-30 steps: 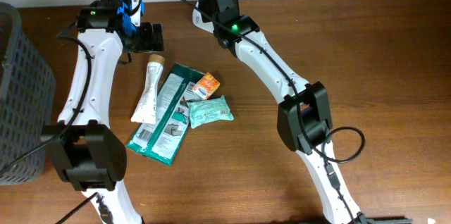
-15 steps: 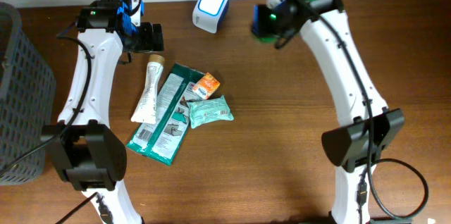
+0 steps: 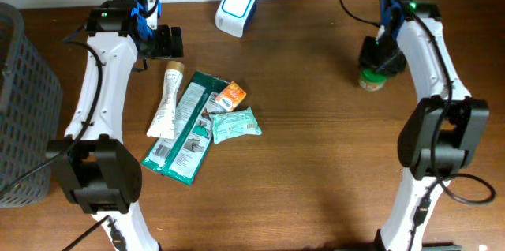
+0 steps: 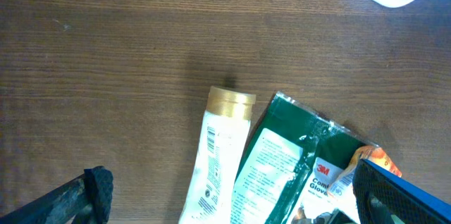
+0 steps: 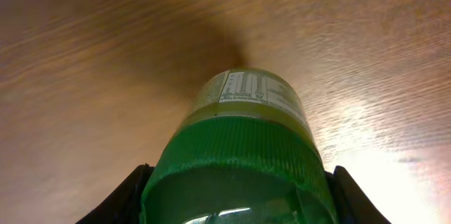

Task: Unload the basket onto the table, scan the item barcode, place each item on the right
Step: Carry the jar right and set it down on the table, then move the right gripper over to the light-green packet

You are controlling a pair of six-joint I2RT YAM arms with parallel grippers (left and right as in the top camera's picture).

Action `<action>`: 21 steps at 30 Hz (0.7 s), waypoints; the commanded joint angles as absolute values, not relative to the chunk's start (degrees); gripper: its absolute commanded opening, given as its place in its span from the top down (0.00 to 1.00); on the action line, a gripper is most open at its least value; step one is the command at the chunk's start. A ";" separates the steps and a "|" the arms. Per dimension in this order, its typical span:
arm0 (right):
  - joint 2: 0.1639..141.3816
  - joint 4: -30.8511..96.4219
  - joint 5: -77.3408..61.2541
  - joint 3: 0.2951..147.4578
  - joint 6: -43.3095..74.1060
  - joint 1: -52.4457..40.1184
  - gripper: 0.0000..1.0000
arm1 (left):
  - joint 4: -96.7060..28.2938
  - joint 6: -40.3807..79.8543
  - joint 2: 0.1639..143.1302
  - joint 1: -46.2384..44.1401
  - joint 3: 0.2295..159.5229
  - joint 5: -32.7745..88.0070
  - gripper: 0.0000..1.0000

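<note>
My right arm (image 3: pixel 430 54) has swung from the scanner (image 3: pixel 236 0) to the tabletop's (image 3: pixel 316 164) right side, the right jaws clamped on the green-lidded jar (image 3: pixel 371 80), now well apart from the scanner. The left jaws stay released. I judge the scan done and the jar being set aside.

The table (image 3: pixel 300 164) is brown wood with fine lines, the jar (image 5: pixel 243 97) has a ribbed green plastic lid (image 5: pixel 236 168), the green packet (image 4: pixel 282 175) is shiny and crinkly, and the white tube (image 4: pixel 215 175) is smooth.
</note>
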State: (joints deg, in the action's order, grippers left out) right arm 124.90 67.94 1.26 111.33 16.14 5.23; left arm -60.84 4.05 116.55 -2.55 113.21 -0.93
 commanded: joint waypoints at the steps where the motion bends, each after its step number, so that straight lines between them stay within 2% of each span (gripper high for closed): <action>1: 124.29 64.58 2.00 108.22 13.28 6.72 0.75 | -60.77 3.36 114.93 -2.33 114.28 -1.32 0.01; 2: 124.29 64.18 2.00 107.87 12.38 6.79 0.70 | -60.77 3.33 114.93 -2.33 114.28 -1.32 0.01; 6: 124.29 64.71 1.50 107.90 12.23 6.79 0.27 | -60.77 3.36 114.96 -2.33 114.28 -1.32 0.01; 8: 124.27 65.17 0.45 107.96 12.23 6.81 0.21 | -60.77 3.36 114.93 -2.33 114.28 -1.32 0.01; 12: 124.22 69.69 0.47 112.84 10.90 6.83 0.12 | -60.77 3.33 114.93 -2.33 114.28 -1.32 0.01; 15: 124.16 76.47 -0.05 120.36 9.37 6.66 0.12 | -60.77 3.36 114.96 -2.33 114.28 -1.32 0.01; 17: 124.09 81.52 -4.16 125.82 6.09 6.17 0.13 | -60.77 3.33 114.96 -2.33 114.28 -1.32 0.01; 21: 124.11 87.94 -21.08 131.33 -0.01 2.22 0.23 | -60.77 3.33 114.96 -2.33 114.28 -1.32 0.01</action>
State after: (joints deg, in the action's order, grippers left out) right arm 124.68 86.52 -8.82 129.73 4.73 5.72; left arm -60.80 4.05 116.55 -2.55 113.21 -0.93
